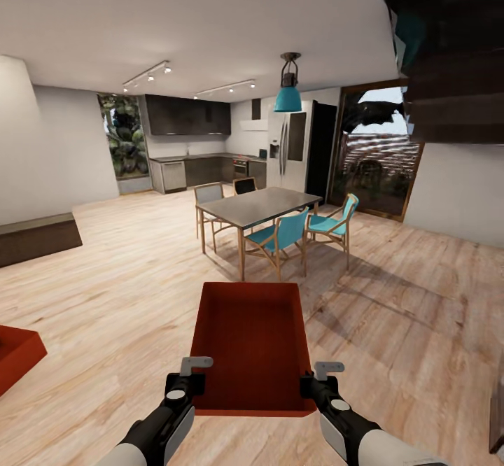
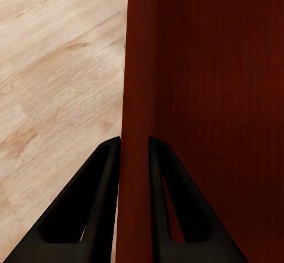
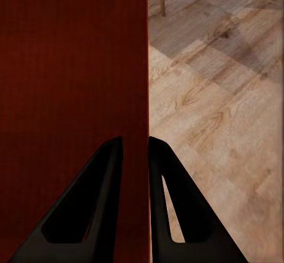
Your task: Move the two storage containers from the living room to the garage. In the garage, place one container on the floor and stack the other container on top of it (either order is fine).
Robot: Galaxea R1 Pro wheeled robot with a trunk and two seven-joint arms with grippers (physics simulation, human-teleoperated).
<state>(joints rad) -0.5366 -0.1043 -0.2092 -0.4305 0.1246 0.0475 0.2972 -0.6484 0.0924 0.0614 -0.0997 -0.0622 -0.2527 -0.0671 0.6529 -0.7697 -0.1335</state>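
I hold one red-orange open-topped storage container (image 1: 253, 343) level in front of me, above the light wood plank floor. My left gripper (image 1: 192, 382) is shut on its left wall near the close corner; in the left wrist view that thin wall (image 2: 135, 97) runs between the two black fingers (image 2: 103, 204). My right gripper (image 1: 313, 384) is shut on the right wall (image 3: 147, 67) in the same way. A corner of the second storage container (image 1: 15, 354) rests on the floor at the far left edge of the head view.
A grey dining table (image 1: 257, 207) with teal chairs (image 1: 280, 236) stands ahead, slightly right. Behind it are the kitchen counters (image 1: 203, 170) and a fridge (image 1: 288, 145). A low dark bench (image 1: 35, 237) sits at the left wall. A dark staircase (image 1: 448, 53) overhangs top right.
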